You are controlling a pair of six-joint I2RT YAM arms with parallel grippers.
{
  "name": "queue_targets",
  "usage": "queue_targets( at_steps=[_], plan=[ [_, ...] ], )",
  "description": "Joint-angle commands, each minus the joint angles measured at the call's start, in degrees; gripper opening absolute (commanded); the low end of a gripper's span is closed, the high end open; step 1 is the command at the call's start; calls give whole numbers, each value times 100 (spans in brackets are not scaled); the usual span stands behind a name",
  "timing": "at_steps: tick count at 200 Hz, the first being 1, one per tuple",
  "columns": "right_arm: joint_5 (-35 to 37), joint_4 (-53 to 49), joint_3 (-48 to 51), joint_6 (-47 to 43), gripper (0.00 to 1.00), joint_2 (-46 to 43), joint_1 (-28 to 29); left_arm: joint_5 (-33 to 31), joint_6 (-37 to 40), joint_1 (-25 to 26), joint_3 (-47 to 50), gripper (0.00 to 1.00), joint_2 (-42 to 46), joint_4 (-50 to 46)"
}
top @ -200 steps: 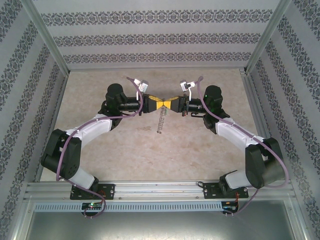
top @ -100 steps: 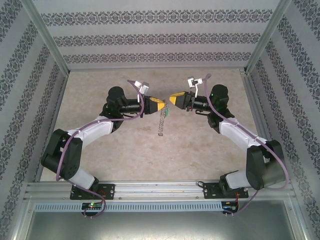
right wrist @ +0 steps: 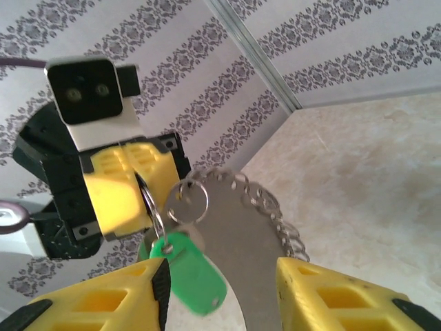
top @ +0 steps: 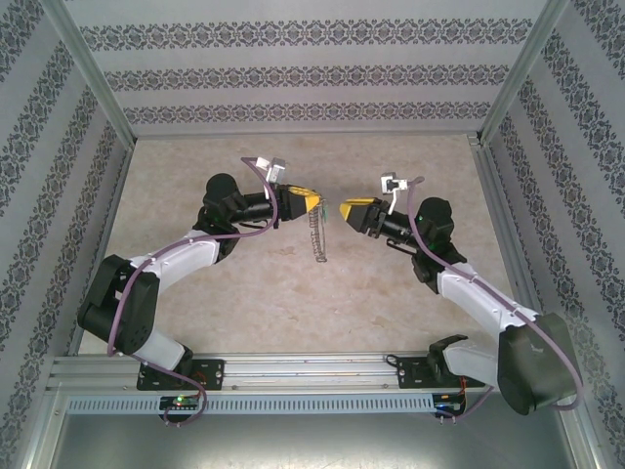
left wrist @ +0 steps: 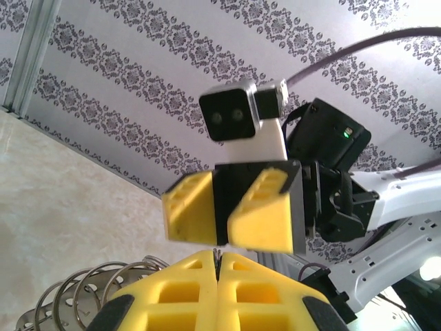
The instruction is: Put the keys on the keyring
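Left gripper (top: pixel 312 202) pressed together, pinching top of one keyring (top: pixel 315 234), which hangs over mid-tabletop (top: pixel 293 303). One green key (right wrist: pixel 196 272) dangles by the pinch. Right gripper (top: pixel 344 209) spread, near the keyring.

right tool (top: pixel 344 210) opened and drawn back from left tool (top: pixel 312 202) and keyring (top: pixel 316 236)

Your left gripper (top: pixel 311 203) is clamped tight, hovering above the middle of the table (top: pixel 244 313). Your right gripper (top: pixel 345 210) faces it tip to tip, just apart, its jaws spread.
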State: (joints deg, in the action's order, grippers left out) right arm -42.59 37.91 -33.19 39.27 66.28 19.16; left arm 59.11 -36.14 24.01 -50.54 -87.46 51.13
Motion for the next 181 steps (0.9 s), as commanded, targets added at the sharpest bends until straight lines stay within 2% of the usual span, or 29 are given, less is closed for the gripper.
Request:
queue_targets(
  at_steps=[1,44,138,168,181],
  plan=[
    [699,-221,113,-471,47,-226,298,-109,-70,69,-100,0,185,515],
    [1057,-441,48,-756,59,-233,684,-233,-75,119,-141,0,168,468],
    [1156,-589,-472,-1031,60,187,1054,-313,36,168,-175,0,168,319],
    [1207,-749,-605,-1163,53,279,1100,-350,52,166,-153,0,192,319],
    [1235,-835,-625,-1222,45,297,1129,-377,54,168,-141,0,194,324]
  ],
)
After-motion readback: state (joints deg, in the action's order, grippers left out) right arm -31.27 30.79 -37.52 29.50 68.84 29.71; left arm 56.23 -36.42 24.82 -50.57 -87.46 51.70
